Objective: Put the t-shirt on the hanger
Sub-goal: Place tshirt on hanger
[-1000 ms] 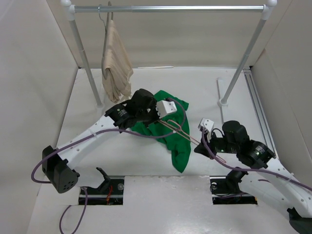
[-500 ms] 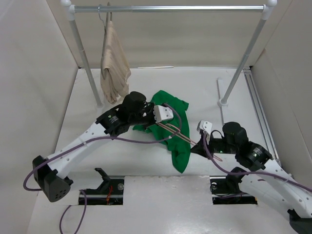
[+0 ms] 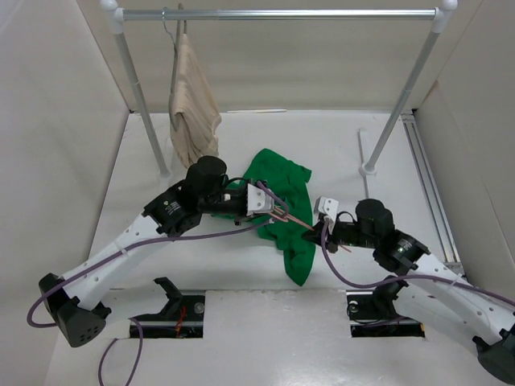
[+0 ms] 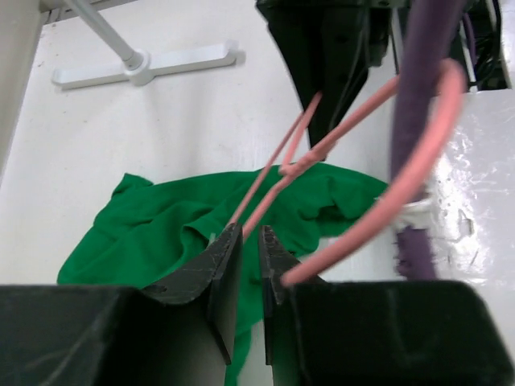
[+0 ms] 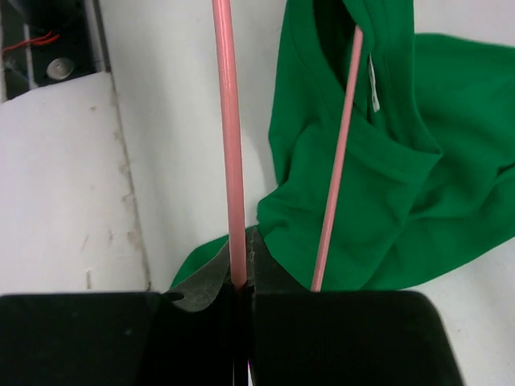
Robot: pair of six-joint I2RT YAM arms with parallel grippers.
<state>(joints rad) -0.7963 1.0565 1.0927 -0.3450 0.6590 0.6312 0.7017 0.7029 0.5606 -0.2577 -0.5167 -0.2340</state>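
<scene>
Holding the hanger (image 3: 294, 219) from both ends, well above the counter (image 3: 362, 137). My right gripper (image 5: 244, 277) is clamped on one pink wire, jaws pressed together around it. My left gripper (image 4: 248, 237) is closed to a thin slit, with two hanger wires converging into it at the tips, so it reads as gripping.

The t-shirt (image 3: 283, 186) lies crumpled on the counter. From above, its bulk sits under and beyond the left gripper, and a narrow tail runs toward the near edge between the two grippers. The hanger spans across that fabric.

In the right wrist view the shirt sits just past the fingertips, to the right of the gripped wire. The second wire crosses over the green cloth near a white tag. I can't tell whether any wire is inside the shirt.

A beige garment (image 3: 191, 100) hangs on the rail (image 3: 282, 14) at the back left, well apart.
</scene>
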